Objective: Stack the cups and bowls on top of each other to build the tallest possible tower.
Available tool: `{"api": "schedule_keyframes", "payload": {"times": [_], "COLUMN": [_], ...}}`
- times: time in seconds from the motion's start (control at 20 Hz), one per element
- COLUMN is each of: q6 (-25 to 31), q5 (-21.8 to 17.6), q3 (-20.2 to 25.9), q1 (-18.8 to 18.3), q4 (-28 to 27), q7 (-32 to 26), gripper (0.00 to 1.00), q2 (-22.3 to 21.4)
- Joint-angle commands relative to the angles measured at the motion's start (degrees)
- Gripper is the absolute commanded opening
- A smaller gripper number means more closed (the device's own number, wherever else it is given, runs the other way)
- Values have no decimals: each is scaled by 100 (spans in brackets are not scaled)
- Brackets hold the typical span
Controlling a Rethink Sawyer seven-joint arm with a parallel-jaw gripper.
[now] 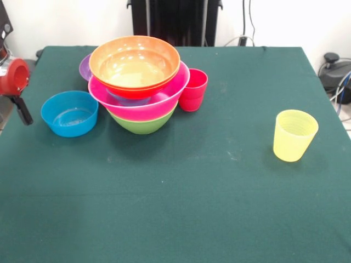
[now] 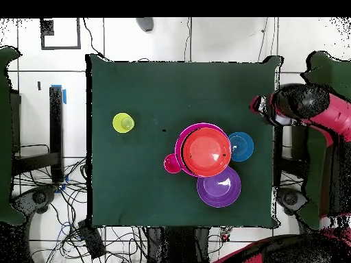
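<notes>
Bowls nested into a tower (image 1: 141, 82) stand on the green table (image 1: 192, 186), left of its middle and toward the far side in the front view. A green bowl (image 1: 143, 125) sits at the bottom, a big pink bowl (image 1: 164, 101) rests in it, and a wide orange bowl (image 1: 134, 61) crowns the pile, leaning slightly over a red-orange rim beneath it. A purple bowl (image 1: 85, 67) peeks out behind the tower on the left, touching or nearly touching it. A blue bowl (image 1: 69, 113) stands alone just beside the tower's left. A red cup (image 1: 193, 90) stands upright against the tower's right side. A yellow cup (image 1: 295, 135) stands upright, well apart, near the table's right edge. The arm (image 2: 308, 109) hangs off the table's side by the blue bowl; the pincer (image 1: 22, 109) shows only as a dark tip, and whether it is clenched or released cannot be told.
</notes>
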Motion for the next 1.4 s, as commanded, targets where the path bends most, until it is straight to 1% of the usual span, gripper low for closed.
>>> {"api": "schedule_keyframes", "payload": {"times": [0.05, 0.25, 0.4, 0.6, 0.9, 1.2, 1.4], "q6": [612, 644, 585, 582, 782, 771, 854], "q5": [-265, -258, -231, -199, -124, -187, -239], "q3": [503, 595, 634, 639, 724, 772, 837], "q1": [0, -8, 0, 48, 112, 48, 14], "q4": [515, 588, 669, 601, 421, 459, 466], "q7": [-2160, -2256, -2190, -2003, -1815, -1884, -2102], "gripper": [100, 100, 100, 100, 100, 100, 100], "q2": [-2, 11, -4, -29, 7, 17, 55]}}
